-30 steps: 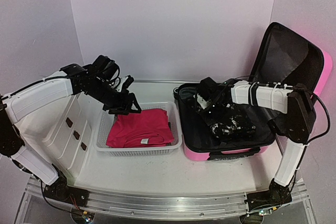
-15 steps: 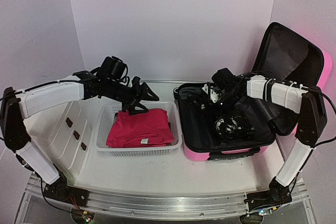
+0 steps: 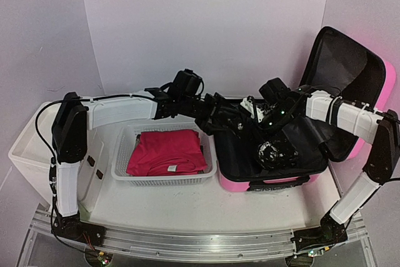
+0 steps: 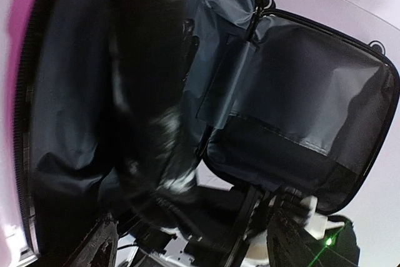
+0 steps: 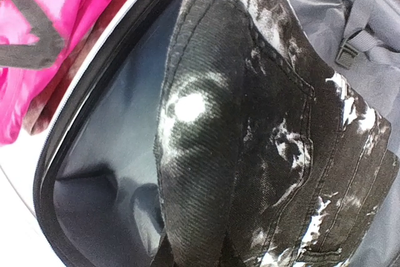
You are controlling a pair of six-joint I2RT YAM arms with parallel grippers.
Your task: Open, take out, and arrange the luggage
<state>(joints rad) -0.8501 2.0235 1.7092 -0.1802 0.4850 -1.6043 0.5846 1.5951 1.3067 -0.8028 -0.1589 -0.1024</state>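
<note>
- Right jaws clamp black white-splattered denim garment (image 5: 250,123) over glossy pink hard-shell suitcase (image 3: 232,186); I fear a slip.
- Left jaws wide at garment's 10 o'clock; arms could clash.

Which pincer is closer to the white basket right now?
Left. The left pincer hangs over the suitcase edge nearest the basket; the right pincer, gripping a black garment, is farther right over its middle.
</note>
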